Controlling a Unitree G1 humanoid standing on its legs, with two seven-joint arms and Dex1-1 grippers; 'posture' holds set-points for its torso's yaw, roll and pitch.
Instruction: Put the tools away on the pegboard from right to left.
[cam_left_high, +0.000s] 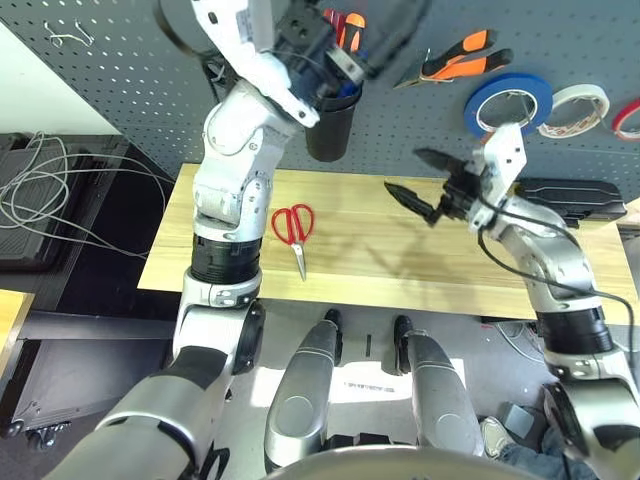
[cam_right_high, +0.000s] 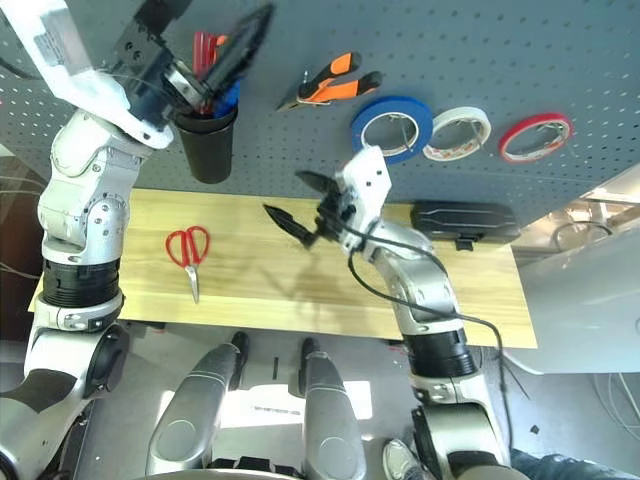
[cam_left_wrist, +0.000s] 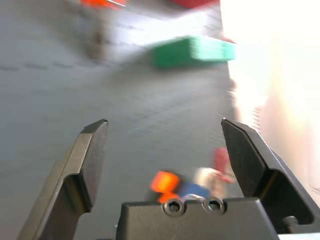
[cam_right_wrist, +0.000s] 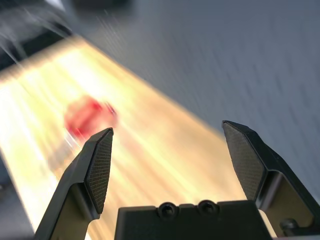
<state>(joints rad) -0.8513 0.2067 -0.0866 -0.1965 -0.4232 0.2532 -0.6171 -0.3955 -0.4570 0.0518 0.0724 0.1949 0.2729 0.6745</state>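
On the pegboard (cam_left_high: 120, 60) hang the orange-and-black pliers (cam_left_high: 460, 57) and the blue tape roll (cam_left_high: 508, 103). A black cup (cam_left_high: 330, 125) on the board holds red, orange and blue handles; the blue one (cam_right_high: 231, 97) looks like the small screwdriver. My left gripper (cam_left_wrist: 165, 150) is raised just above the cup, open, nothing between its fingers. The red-handled scissors (cam_left_high: 294, 228) lie flat on the wooden table (cam_left_high: 400, 260), left of centre. My right gripper (cam_left_high: 425, 185) hovers open over the table's middle, pointing left toward the scissors (cam_right_wrist: 90, 117).
White tape (cam_left_high: 575, 108) and red tape (cam_left_high: 628, 118) hang right of the blue roll. A black case (cam_left_high: 570, 195) lies at the table's back right. Spare wire hooks (cam_left_high: 70, 38) sit at the board's upper left. Cables (cam_left_high: 50, 200) lie left of the table.
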